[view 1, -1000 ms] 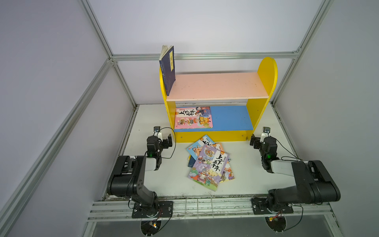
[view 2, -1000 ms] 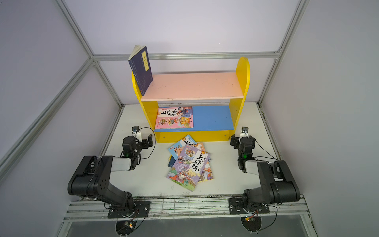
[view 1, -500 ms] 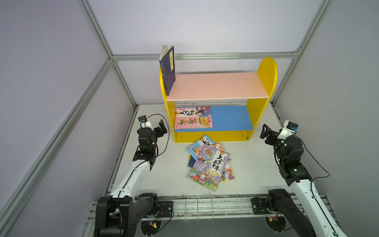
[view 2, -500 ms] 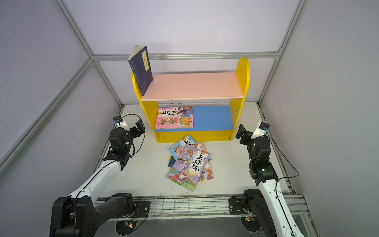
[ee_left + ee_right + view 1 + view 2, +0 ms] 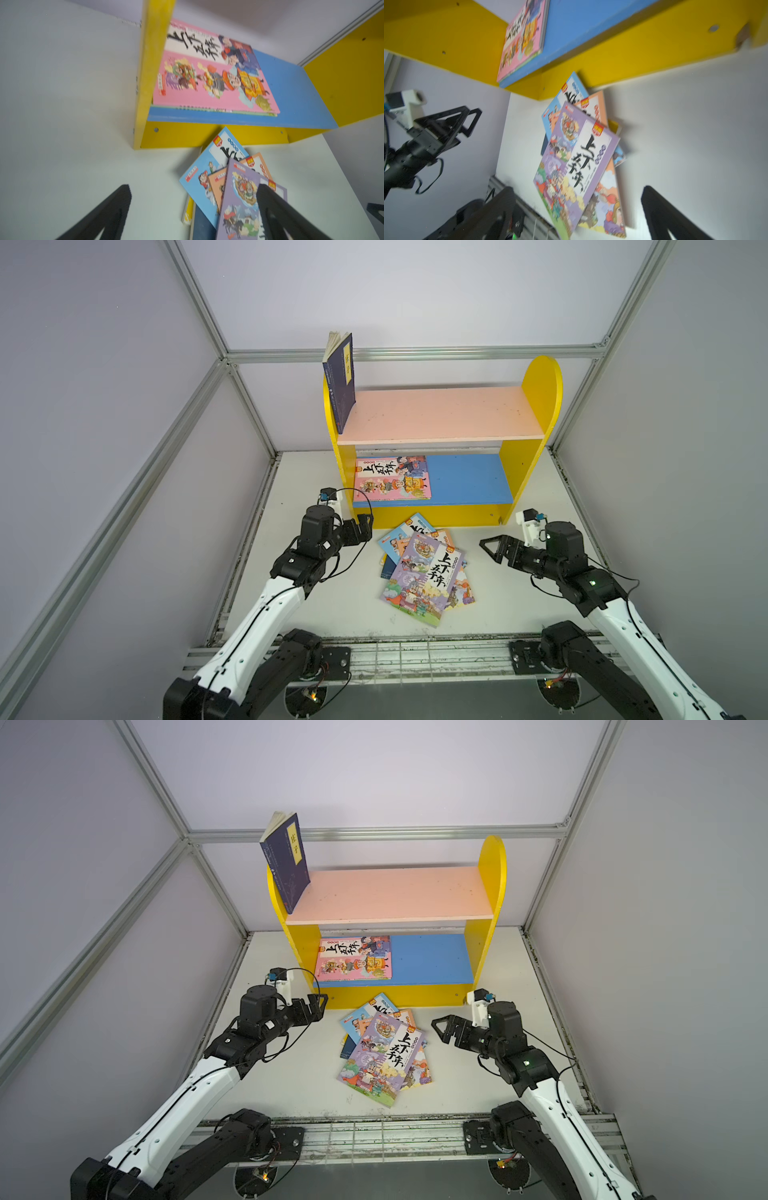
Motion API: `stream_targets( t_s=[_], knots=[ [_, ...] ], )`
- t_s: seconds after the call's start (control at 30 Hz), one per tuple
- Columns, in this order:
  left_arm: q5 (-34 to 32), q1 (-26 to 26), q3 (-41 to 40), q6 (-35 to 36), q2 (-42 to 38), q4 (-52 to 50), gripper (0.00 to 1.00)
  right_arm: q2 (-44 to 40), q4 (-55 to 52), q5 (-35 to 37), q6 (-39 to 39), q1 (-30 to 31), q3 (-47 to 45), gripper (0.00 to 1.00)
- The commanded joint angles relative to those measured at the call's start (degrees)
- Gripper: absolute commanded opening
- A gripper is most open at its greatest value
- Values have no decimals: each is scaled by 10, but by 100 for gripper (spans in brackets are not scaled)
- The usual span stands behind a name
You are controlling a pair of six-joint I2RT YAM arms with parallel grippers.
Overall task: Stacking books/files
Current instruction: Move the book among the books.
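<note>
A loose pile of books lies on the white table in front of the shelf, with the purple book [image 5: 424, 576] [image 5: 382, 1056] on top. Under it are a light blue book [image 5: 399, 537], an orange one [image 5: 459, 593] and a navy one [image 5: 202, 226]. A pink book [image 5: 392, 477] lies flat on the blue lower board. Another navy book [image 5: 341, 383] stands on the upper board. My left gripper [image 5: 365, 526] [image 5: 193, 189] hovers open left of the pile. My right gripper [image 5: 492, 549] [image 5: 577, 189] hovers open to its right. Both are empty.
The yellow bookshelf [image 5: 540, 381] stands at the back, with a pink upper board [image 5: 440, 414] and a blue lower board [image 5: 469, 481]. Grey walls with aluminium rails close in the table on three sides. A metal rail [image 5: 415, 651] runs along the front.
Both arms have unfolded from their low rest pose, and the grippers have swung inward to either side of the pile. The books have not moved.
</note>
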Motion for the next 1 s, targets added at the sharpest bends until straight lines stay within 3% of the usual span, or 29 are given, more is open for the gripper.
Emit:
stream_targets(
  t_s=[0.0,0.23,0.53,0.77,0.97],
  knots=[
    [47,-20,-14,-45,15,-62,100,38,-2,-3,24,38,-16,98],
    [54,-36,-33,-72,-2,-83,100,160,52,4,-3,38,-7,96],
    [114,-38,-41,-116,15,-126,100,341,126,2,-42,36,37,91],
    [129,-37,-48,-132,16,-141,100,416,154,-27,-48,35,62,86],
    [134,-38,-52,-145,26,-144,100,419,165,-26,-45,37,64,81]
  ],
)
